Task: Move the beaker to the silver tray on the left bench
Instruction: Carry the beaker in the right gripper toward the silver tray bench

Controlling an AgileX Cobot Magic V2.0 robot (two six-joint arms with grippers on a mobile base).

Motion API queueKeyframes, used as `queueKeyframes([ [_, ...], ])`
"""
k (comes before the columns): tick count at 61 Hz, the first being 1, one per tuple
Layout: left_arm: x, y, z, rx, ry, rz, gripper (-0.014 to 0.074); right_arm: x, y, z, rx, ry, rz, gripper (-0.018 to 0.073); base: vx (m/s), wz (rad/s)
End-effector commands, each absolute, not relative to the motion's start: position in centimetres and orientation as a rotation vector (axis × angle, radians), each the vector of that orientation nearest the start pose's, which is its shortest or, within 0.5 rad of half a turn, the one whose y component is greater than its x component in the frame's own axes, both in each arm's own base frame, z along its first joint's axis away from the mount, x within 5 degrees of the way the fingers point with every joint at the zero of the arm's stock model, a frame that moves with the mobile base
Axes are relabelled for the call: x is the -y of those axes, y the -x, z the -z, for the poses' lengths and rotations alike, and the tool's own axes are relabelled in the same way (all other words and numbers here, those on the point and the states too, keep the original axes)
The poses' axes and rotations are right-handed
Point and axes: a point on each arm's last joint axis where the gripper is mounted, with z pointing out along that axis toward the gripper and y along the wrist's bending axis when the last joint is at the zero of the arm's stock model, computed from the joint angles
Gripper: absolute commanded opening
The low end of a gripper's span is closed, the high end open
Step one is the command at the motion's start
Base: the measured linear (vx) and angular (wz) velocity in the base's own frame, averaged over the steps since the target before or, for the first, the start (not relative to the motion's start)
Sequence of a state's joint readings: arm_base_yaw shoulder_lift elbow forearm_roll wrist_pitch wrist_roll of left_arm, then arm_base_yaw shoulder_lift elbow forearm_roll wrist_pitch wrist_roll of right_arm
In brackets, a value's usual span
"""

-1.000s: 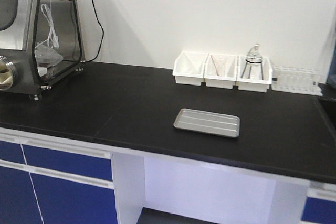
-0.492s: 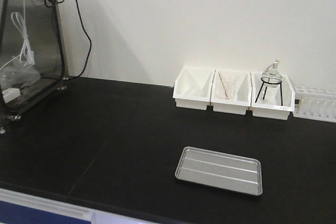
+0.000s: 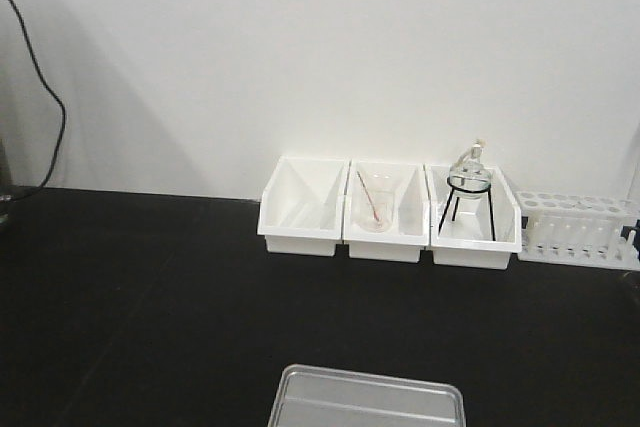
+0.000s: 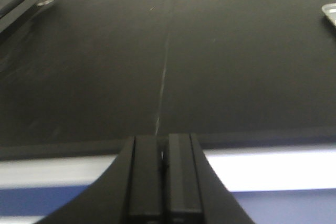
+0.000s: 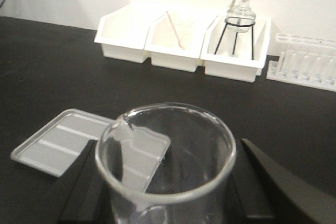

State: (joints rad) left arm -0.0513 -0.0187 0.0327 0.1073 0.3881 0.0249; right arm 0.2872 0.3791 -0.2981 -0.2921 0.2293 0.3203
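Beaker [image 5: 165, 153] upright between dark fingers [image 5: 265, 179] of right hand [image 5: 167, 208], which is clamped on its sides, above black tabletop [image 5: 47, 61]. Silver tray [image 5: 52, 142] flat on tabletop, behind beaker and to left. Left hand [image 4: 164, 182] with fingers pressed together, over white front edge of tabletop. Three white bins [image 3: 303, 209] by wall; middle one holds bigger beaker with rod [image 3: 376, 209], right one flask on tripod [image 3: 470, 182].
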Motion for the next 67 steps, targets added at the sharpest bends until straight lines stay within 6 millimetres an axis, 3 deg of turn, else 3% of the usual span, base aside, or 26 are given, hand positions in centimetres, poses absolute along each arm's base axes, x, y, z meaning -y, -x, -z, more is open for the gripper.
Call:
queueKeyframes([
  [1, 0.02, -5.39, -16.90, -1.813, -0.144, -0.077, 0.0001, -2.24, -9.05, -28.37, -1.677, 0.195, -0.189, -0.0011, 0.33, -0.22],
  [67, 0.02, -5.39, -16.90, -1.813, -0.144, -0.077, 0.0001, -2.36, -9.05, -28.75, -1.634, 0.203, -0.200, -0.0011, 0.12, -0.12],
])
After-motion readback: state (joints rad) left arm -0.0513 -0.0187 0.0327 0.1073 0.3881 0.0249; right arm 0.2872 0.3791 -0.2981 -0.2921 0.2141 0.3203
